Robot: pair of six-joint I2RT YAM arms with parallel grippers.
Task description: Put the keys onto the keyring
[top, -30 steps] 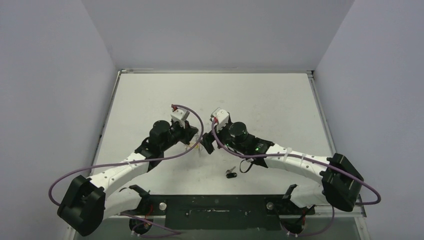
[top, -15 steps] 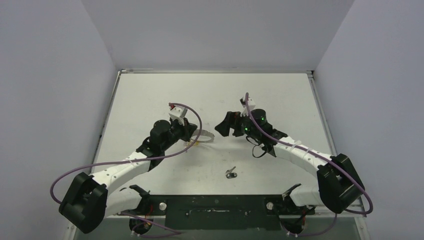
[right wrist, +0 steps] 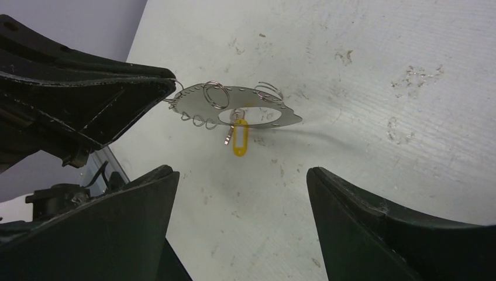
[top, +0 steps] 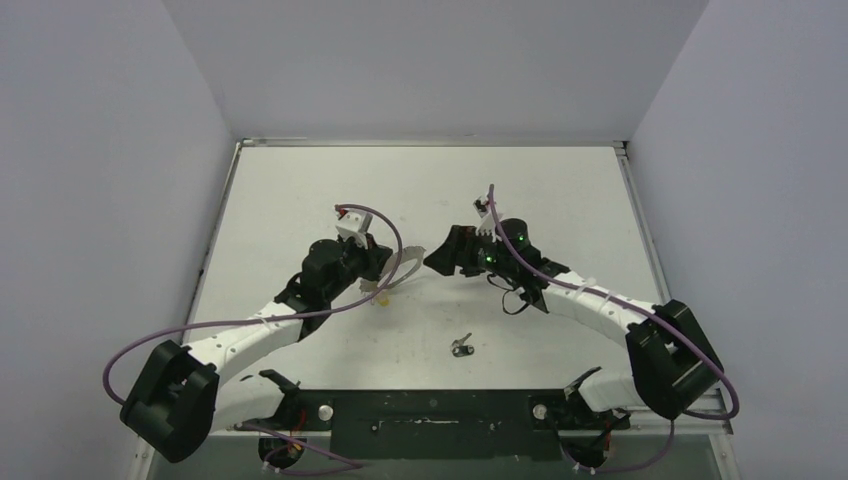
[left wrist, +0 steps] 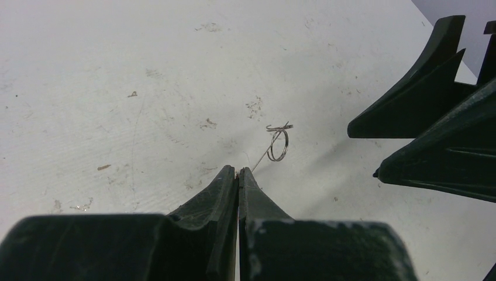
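Note:
My left gripper point(top: 387, 269) is shut on the left end of the keyring point(right wrist: 257, 111), a thin silvery oval with small wire rings along its edge, and holds it above the table. The keyring also shows in the top view point(top: 408, 266). The yellow-headed key point(right wrist: 238, 137) hangs from the keyring; it shows below the left gripper in the top view point(top: 383, 297). In the left wrist view the jaws point(left wrist: 238, 171) are pressed together on the wire, with one small ring point(left wrist: 279, 144) beyond them. My right gripper point(right wrist: 241, 171) is open and empty, facing the keyring from the right point(top: 436, 259). The black-headed key point(top: 461, 346) lies on the table nearer the bases.
The white table point(top: 540, 200) has scuff marks and walls on three sides. The purple cables point(top: 380, 225) loop over both arms. The right gripper's black fingers point(left wrist: 421, 111) fill the right of the left wrist view.
My right gripper has drawn back from the yellow key and the keyring and turned to face them, open. The yellow key now hangs from the keyring. The black key has not moved.

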